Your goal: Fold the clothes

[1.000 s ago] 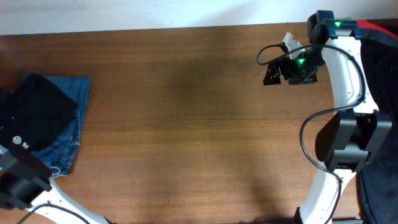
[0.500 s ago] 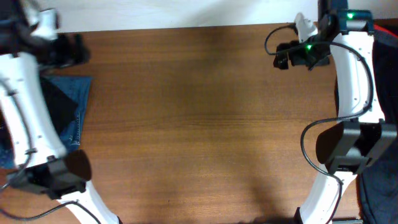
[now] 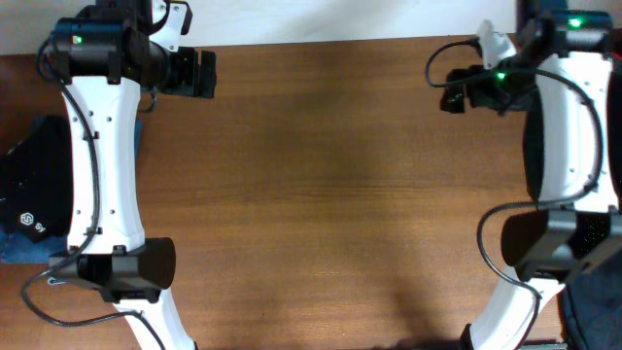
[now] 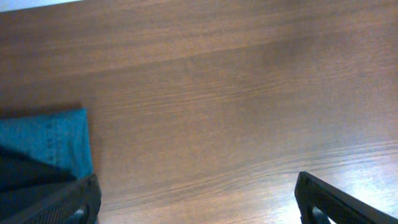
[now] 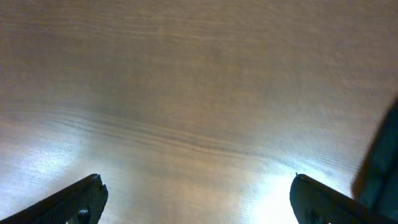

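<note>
Left gripper [image 3: 201, 73] wide open, empty | right gripper [image 3: 453, 98] same | black garment [image 3: 34, 180] on jeans [image 4: 56, 140], table [image 3: 330, 194] left edge | likely limp, light, non-fragile: pinch a corner or hem

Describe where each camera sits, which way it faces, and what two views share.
Overhead: above, looking straight down on wooden table, left arm, right arm, black garment.
Left wrist: on left gripper, looking down at table and denim jeans; open fingertips show.
Right wrist: on right gripper, facing the table; fingertips show.
Shared: overhead and left wrist show the black garment.
</note>
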{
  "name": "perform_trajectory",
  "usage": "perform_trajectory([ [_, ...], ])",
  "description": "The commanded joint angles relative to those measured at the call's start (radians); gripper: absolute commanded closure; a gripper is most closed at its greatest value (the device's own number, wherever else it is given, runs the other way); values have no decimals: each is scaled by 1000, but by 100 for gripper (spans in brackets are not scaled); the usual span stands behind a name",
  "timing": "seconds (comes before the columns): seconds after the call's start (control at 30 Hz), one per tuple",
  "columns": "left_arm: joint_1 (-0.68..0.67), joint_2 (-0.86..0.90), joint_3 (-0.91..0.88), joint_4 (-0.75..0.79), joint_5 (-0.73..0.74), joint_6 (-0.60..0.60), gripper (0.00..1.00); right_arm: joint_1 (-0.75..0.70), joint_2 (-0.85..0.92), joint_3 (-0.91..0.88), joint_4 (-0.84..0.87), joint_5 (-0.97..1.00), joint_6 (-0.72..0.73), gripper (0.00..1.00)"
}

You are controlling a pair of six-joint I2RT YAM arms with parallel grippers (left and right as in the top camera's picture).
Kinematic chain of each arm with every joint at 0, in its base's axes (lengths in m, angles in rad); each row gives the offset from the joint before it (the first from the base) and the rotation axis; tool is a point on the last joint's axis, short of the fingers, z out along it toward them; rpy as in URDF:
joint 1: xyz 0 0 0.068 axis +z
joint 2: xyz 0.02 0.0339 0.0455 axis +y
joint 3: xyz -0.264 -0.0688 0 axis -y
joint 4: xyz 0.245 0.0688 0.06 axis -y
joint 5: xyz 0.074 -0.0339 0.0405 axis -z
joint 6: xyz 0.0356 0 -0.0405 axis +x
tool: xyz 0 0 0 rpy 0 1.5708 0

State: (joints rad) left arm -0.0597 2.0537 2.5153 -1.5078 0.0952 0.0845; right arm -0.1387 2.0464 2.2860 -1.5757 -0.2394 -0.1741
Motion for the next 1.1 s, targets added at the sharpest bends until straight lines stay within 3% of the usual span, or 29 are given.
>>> perform_trajectory([
  [0.0,2,-98,6,-24,-14,45,1,-26,-134,16,-55,44,36,1],
  [0.23,-11,-188,-26,-60,-3,61,1,33,-340,-59,-63,121,79,1],
  [0.37,-34,-269,-214,-15,-14,59,1,36,-498,-267,-20,120,87,1],
  [0.47,-45,-385,-459,56,-14,44,1,36,-645,-523,74,118,105,1],
  [0.57,-58,-619,-846,249,-20,47,1,36,-849,-850,233,116,113,1],
  [0.7,-58,-892,-1212,425,-21,48,1,36,-1076,-1102,325,116,152,1],
  [0.9,-58,-1312,-1614,612,-54,26,1,37,-1405,-1204,395,154,183,1],
  [1.07,-58,-1441,-1718,614,-55,26,1,37,-1501,-1204,394,154,183,1],
])
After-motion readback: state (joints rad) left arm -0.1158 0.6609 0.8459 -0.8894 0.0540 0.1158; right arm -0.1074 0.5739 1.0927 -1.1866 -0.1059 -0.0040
